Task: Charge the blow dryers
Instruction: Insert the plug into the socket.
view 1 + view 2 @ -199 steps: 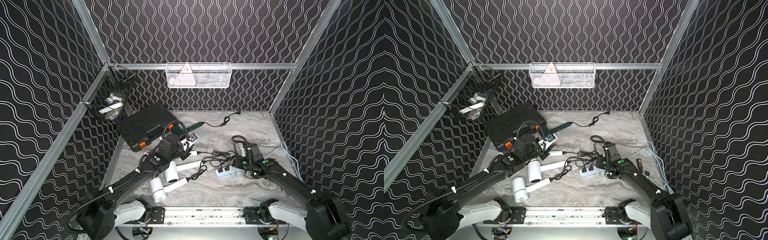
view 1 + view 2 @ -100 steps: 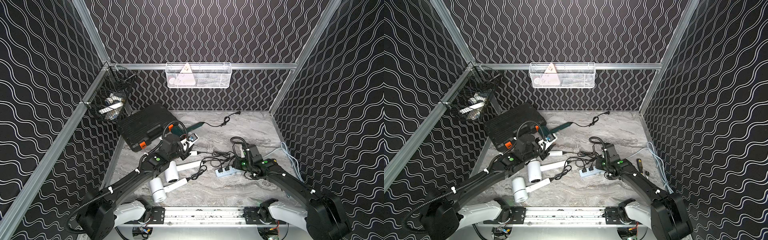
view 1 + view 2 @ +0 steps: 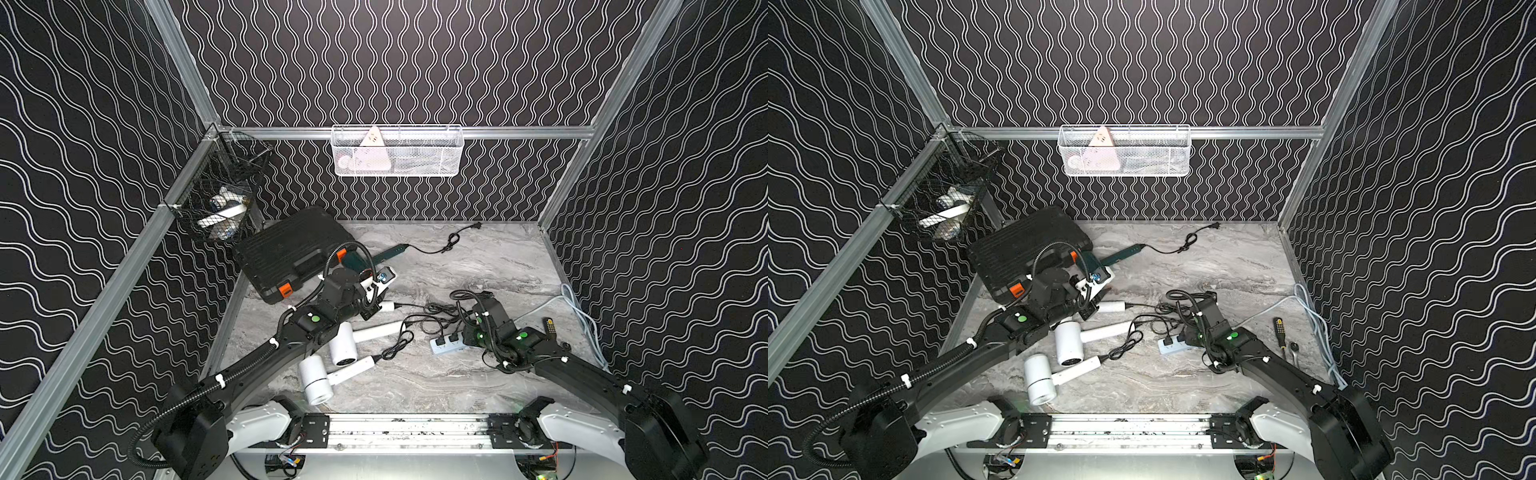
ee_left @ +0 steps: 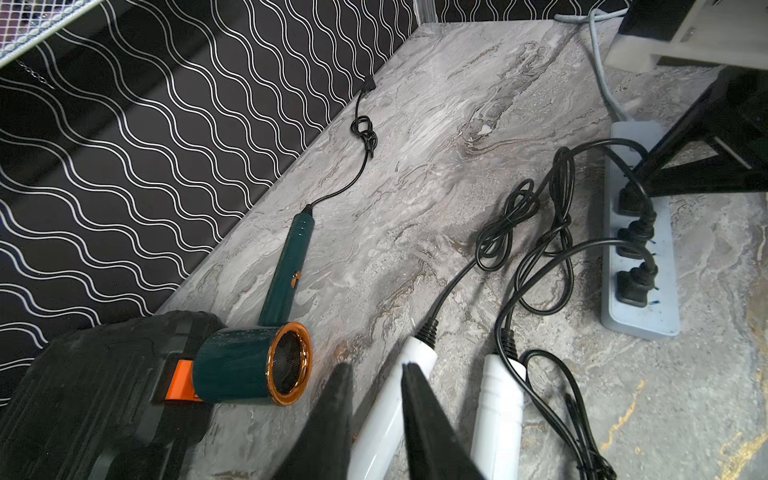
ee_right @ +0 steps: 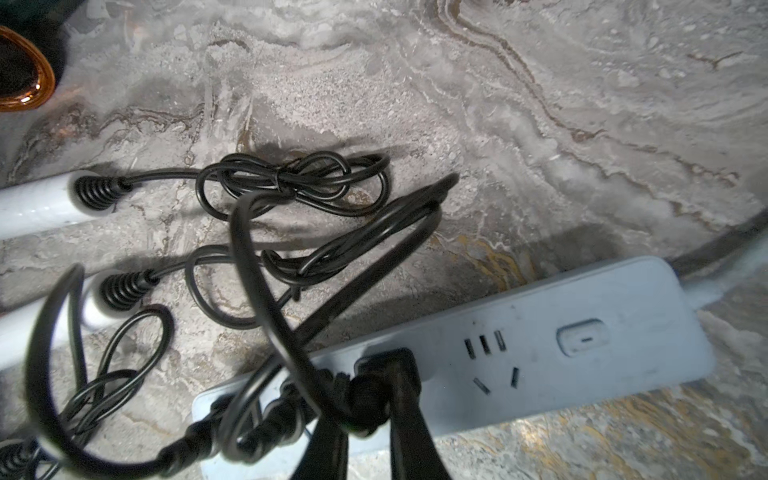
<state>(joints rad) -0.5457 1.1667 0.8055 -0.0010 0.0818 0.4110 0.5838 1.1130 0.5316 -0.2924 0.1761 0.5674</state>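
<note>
Counted: three white blow dryers [image 3: 316,380] [image 3: 343,349] [image 3: 384,306], one dark green blow dryer [image 4: 249,363], one power strip [image 4: 640,303], four plugs [image 4: 629,199] [image 4: 636,237] [image 4: 633,286], one black case [image 3: 291,253], two baskets [image 3: 397,151] [image 3: 220,208].

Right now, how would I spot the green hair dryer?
Look for the big black case in the far left corner of the table. Right beside its orange latch lies the green blow dryer. Unlike the white blow dryers, it has a shiny copper ring.
</note>
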